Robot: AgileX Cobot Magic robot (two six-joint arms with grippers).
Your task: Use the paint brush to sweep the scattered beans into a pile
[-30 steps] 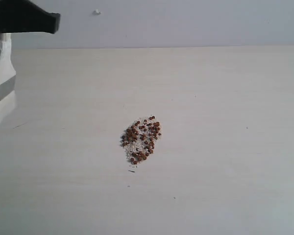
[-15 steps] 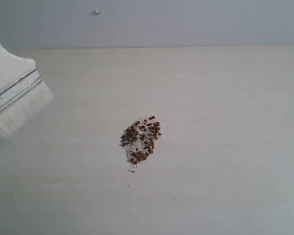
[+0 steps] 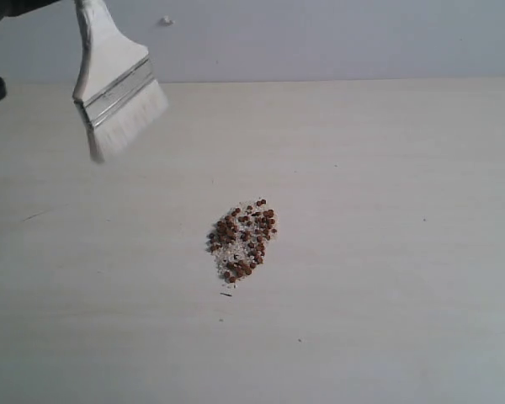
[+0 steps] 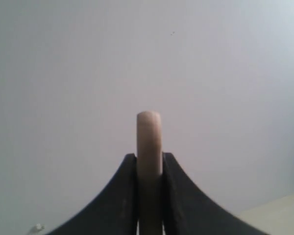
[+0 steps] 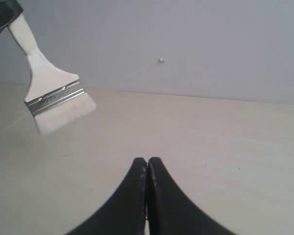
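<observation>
One pile [image 3: 242, 242] of beans [image 3: 228, 228]; left gripper [image 4: 150, 157] clamps paint brush [image 3: 116, 86] aloft, well apart; right gripper [image 5: 147, 160] closed, empty.

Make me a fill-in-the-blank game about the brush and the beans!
The left pincer grips the paint brush by its ____.
Its bristles are ____ in colour.
The reddish-brown ____ lie bunched on the table.
The right pincer is shut and holds ____.
Missing words: handle; white; beans; nothing.
</observation>
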